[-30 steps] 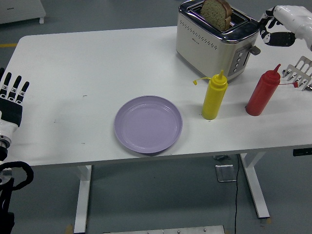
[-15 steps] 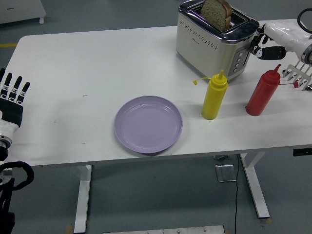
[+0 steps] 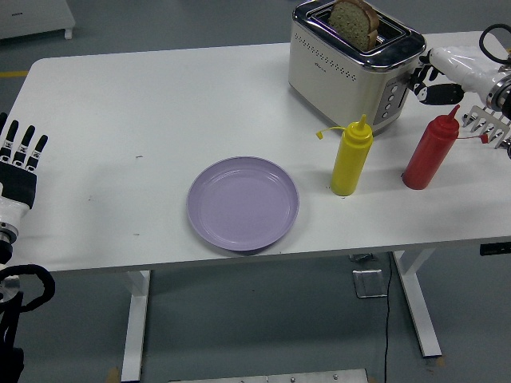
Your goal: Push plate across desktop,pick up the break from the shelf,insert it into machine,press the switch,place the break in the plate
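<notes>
Resting at the worktop's (image 3: 120, 120) 9 o'clock edge, left hand (image 3: 17, 171) shows fingers straight, holding nothing. Purple plate (image 3: 243, 203) lies near 6 o'clock. Bread (image 3: 355, 21) stands in toaster (image 3: 351, 68) at 1 o'clock; right hand (image 3: 435, 76), fingers curled, empty, touches its lever side.

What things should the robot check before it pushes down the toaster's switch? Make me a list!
1. Bread in the toaster slot: ok, the slice stands in the slot with its top sticking out.
2. Right hand at the lever: ok, its fingertips are at the toaster's right end where the lever is.
3. Firm contact with the lever: cannot tell, the fingers cover it.
4. Red bottle out of the way: ok, upright and nearer than the hand, though close below the wrist.
5. Purple plate ready for the toast: ok, empty, near the front edge.
6. Left hand clear: ok, resting open at the table's left edge.
</notes>
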Robot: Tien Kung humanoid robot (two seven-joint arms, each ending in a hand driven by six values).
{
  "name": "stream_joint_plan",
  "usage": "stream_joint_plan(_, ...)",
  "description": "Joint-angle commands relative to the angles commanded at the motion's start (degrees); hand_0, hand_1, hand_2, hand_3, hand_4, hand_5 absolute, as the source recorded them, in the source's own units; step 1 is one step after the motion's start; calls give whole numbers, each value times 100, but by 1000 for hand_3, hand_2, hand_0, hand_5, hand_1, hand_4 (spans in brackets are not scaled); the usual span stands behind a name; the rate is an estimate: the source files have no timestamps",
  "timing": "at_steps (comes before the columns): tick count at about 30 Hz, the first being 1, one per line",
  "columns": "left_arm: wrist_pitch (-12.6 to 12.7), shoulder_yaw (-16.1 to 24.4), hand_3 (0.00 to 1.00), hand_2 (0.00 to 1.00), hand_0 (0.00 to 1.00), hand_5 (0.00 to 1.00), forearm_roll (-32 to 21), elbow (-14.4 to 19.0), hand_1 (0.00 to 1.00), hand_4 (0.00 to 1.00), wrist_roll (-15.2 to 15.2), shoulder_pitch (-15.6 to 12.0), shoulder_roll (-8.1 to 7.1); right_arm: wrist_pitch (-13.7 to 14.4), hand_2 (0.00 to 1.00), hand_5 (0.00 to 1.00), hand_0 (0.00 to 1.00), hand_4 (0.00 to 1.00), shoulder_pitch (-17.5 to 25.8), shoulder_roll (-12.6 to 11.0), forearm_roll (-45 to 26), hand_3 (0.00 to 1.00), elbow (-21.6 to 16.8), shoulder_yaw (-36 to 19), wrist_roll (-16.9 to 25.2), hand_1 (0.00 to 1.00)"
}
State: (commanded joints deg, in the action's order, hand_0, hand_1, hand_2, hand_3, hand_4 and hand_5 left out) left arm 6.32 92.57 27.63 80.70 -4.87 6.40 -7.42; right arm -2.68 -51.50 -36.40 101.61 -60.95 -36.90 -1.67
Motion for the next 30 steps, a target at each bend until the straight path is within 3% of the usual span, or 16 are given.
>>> stream_joint_plan(30,-2,8,866,976,856,998,-14,-17,897,643,15,-44,15,49,582,484,594,281,-89,341,87,551,448,314,19,585)
